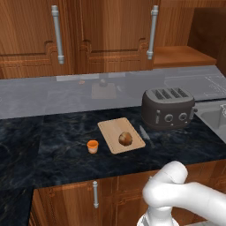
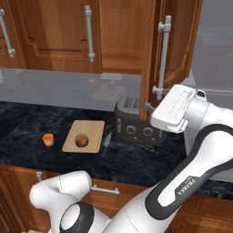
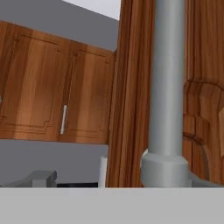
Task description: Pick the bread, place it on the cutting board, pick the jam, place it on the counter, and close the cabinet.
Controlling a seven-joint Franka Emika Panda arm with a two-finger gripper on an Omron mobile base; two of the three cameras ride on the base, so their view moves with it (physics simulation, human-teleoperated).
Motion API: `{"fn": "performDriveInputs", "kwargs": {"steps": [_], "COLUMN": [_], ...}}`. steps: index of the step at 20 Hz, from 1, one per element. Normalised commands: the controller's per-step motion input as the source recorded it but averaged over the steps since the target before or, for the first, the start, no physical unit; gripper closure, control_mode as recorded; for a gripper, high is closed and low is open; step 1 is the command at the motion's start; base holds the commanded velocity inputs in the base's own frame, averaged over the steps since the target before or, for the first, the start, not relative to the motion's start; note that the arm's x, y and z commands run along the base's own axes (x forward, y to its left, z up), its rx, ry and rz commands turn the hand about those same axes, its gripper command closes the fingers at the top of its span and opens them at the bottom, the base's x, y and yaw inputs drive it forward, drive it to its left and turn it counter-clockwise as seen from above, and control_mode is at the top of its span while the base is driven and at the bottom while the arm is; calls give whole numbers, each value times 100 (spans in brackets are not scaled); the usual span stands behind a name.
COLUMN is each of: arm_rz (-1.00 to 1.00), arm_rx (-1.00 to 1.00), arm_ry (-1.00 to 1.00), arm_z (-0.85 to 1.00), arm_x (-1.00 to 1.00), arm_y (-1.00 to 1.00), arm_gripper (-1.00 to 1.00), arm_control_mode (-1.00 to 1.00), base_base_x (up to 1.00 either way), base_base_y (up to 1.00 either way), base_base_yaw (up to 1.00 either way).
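The bread (image 1: 125, 138) (image 2: 82, 139) lies on the cutting board (image 1: 110, 128) (image 2: 93, 129), near the board's front end. The orange jam (image 1: 92, 146) (image 2: 48, 139) stands on the dark counter (image 1: 57, 141) (image 2: 27, 123), just left of the board. The cabinet (image 2: 175, 45) has its right door swung open, baring a wooden shelf (image 1: 181, 55) (image 2: 120, 61). My gripper (image 2: 150, 108) is up beside the lower end of that door's grey bar handle (image 2: 163, 57) (image 3: 168, 87). Whether its fingers are open or shut does not show.
A dark toaster (image 1: 167, 107) (image 2: 136, 125) stands right of the board, under the open door. A knife (image 1: 145, 133) lies between board and toaster. A sink (image 1: 216, 117) is at the far right. The closed cabinet doors (image 1: 110, 35) have long handles.
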Motion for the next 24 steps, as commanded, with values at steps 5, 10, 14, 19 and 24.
{"fn": "performDriveInputs", "kwargs": {"steps": [5,10,14,19,24], "arm_rz": [-14,-22,-19,-14,-11], "arm_rx": [0,0,0,0,0], "arm_ry": [-3,-4,-2,0,0], "arm_z": [0,0,0,0,0], "arm_x": [0,0,9,24,27], "arm_y": [36,39,46,54,53], "arm_gripper": [-100,-100,-100,-100,-100], "arm_control_mode": [-100,-100,-100,-100,-100], "base_base_x": [0,0,0,0,0], "base_base_y": [0,0,0,0,0], "base_base_yaw": [0,0,0,0,0]}}
